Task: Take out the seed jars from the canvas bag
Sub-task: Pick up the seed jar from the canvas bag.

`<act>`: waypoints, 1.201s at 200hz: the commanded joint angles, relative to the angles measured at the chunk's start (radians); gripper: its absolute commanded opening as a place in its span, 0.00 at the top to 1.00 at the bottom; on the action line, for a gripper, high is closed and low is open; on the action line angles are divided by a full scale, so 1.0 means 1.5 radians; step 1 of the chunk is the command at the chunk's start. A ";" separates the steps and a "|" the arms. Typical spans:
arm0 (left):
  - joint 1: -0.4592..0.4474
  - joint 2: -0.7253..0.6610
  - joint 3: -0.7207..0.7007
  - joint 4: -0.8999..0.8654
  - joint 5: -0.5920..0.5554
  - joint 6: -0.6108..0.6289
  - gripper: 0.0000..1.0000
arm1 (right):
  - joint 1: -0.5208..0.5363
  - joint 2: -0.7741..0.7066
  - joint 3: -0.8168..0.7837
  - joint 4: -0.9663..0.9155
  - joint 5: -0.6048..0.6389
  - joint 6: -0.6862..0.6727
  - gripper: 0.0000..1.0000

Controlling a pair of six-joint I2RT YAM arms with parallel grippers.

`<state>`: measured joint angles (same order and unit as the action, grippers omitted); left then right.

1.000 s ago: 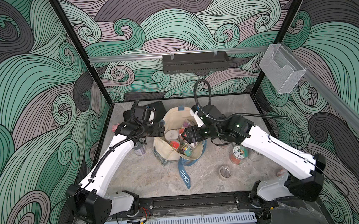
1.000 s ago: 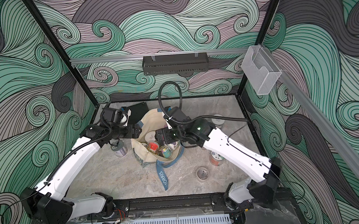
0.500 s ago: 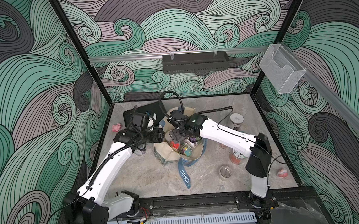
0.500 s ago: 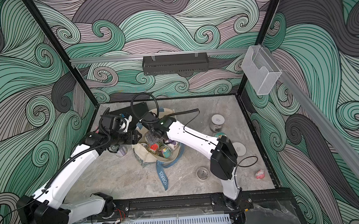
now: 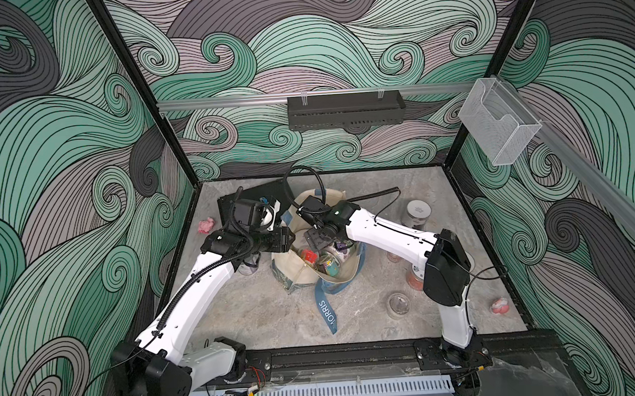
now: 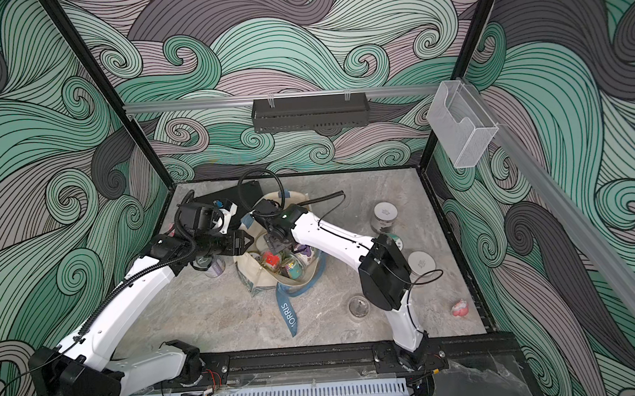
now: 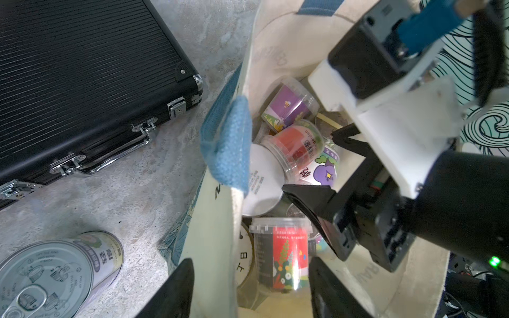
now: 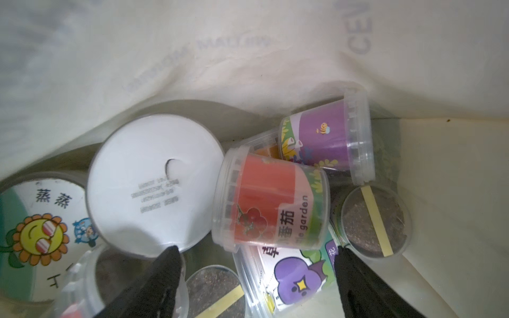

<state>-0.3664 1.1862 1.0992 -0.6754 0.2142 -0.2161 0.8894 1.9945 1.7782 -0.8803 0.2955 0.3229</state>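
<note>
Grey mottled stone covers the table (image 5: 263,325), seen from above. Just beyond its centre, toward 12 o'clock, the cream canvas bag (image 5: 298,276) slumps with its mouth open and a blue strap trailing toward 6 o'clock. A flat black ribbed case (image 7: 82,68) lies at 11 o'clock. Most of the seed jars (image 5: 326,261) are heaped on their sides inside the bag, and a few stand out on the table, among them a silver-lidded jar (image 5: 419,211) at 2 o'clock. The jars look light, rigid and smooth, thin clear plastic that would likely slip from a shallow pinch. The safest hold seems to be across the round body, clear of the lid. The red-labelled jar (image 8: 271,198) lies on top of the heap and looks the easiest to take. The bag is soft and will probably sag unless its rim is held. The left gripper (image 7: 250,264) is at the bag's 9 o'clock rim, jaws spread with the canvas wall between them, pinching nothing yet. The right gripper (image 8: 257,249) hangs inside the mouth, jaws spread just above the red-labelled jar, holding nothing. A second ago the right arm lay stretched low across the 3 o'clock side, hiding the silver-lidded jar. Now its elbow stands raised and that jar is uncovered. The left gripper has shifted a little closer to the rim.
</note>
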 commanded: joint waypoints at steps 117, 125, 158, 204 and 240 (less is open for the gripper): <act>-0.001 -0.009 -0.002 0.011 0.012 0.009 0.36 | -0.037 0.005 -0.060 0.070 -0.041 0.034 0.26; -0.001 -0.009 -0.003 0.011 0.012 0.008 0.36 | -0.038 0.003 -0.063 0.070 -0.035 0.036 0.27; -0.001 -0.010 -0.003 0.012 0.011 0.008 0.36 | -0.044 -0.006 -0.070 0.060 0.004 0.049 0.26; -0.001 -0.009 -0.004 0.013 0.013 0.009 0.35 | -0.051 -0.010 -0.067 0.055 0.024 0.062 0.20; 0.000 -0.009 -0.005 0.014 0.015 0.010 0.35 | -0.051 0.002 -0.056 0.057 0.026 0.066 0.18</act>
<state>-0.3664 1.1862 1.0988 -0.6655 0.2188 -0.2153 0.8154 1.9816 1.6802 -0.7841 0.2947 0.4046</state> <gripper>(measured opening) 0.646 0.825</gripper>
